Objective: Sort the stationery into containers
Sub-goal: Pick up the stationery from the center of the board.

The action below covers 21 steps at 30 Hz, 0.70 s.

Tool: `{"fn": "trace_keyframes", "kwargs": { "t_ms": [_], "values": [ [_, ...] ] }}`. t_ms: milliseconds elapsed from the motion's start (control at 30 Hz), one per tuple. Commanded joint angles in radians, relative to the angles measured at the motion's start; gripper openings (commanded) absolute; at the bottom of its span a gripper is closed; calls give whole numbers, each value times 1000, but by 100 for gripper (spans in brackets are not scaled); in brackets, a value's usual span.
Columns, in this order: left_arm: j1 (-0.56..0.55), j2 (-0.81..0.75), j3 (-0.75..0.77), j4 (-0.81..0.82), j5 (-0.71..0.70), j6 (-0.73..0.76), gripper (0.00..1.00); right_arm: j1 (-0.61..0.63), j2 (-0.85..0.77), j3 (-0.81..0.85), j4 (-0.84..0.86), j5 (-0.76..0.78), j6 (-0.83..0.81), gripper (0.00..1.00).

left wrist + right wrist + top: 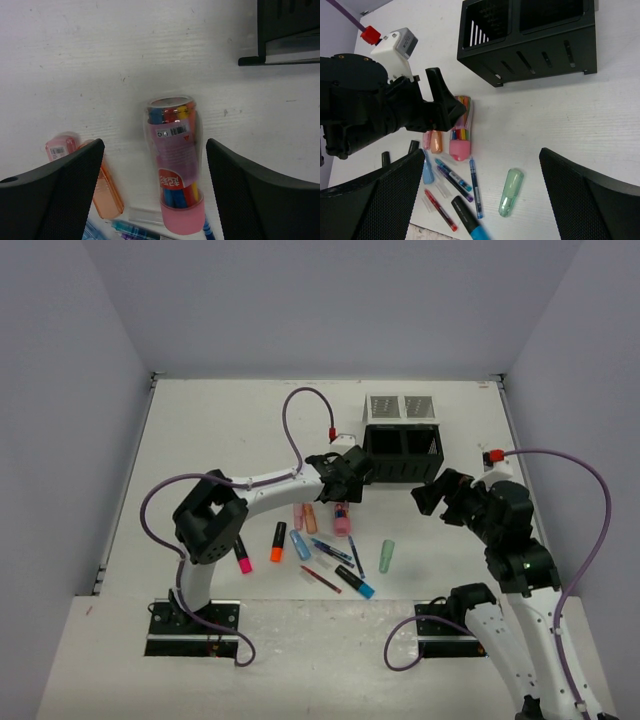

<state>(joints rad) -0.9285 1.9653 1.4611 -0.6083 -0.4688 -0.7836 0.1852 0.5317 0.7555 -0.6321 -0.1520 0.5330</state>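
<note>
The stationery lies loose in front of the black mesh organizer (402, 452), which looks empty. My left gripper (348, 488) is open, hovering over a clear pink-capped tube (175, 165) of coloured sticks, which lies between its fingers (60, 195); contact does not show. The tube (342, 519) lies flat, its cap toward me. My right gripper (432, 496) is open and empty, right of the pile and above the table. The right wrist view shows the mint highlighter (511, 192), the tube (461, 131) and the organizer (530, 35).
Peach (310, 518), pale pink (298, 516), blue (300, 544), orange (277, 543) and pink (243, 560) highlighters lie left of the tube. Thin blue pens (333, 552), a red pen (320, 579) and a black, blue-tipped marker (355, 582) lie nearer me. Grey walls surround the table.
</note>
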Motion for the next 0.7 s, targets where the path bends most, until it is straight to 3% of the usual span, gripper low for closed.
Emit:
{"fn": "trace_keyframes", "kwargs": {
  "t_ms": [0,200,433,500,567,600,667],
  "values": [
    [3,37,42,18,-22,-39,84,5,-2,-2,3,-18,-28,99],
    [2,91,52,39,-12,-43,76,5,16,-14,28,-78,-24,99],
    [9,118,46,64,-6,-63,52,7,28,-23,47,-164,-10,99],
    [20,115,40,69,-6,-66,36,7,27,-29,53,-179,-9,99],
    [45,95,27,77,-8,-78,6,7,20,-42,71,-205,-10,99],
    [57,78,17,83,-13,-86,0,7,16,-55,92,-229,-9,99],
    [71,33,-7,104,-21,-102,0,7,14,-85,161,-281,-1,99]
  ]
}}
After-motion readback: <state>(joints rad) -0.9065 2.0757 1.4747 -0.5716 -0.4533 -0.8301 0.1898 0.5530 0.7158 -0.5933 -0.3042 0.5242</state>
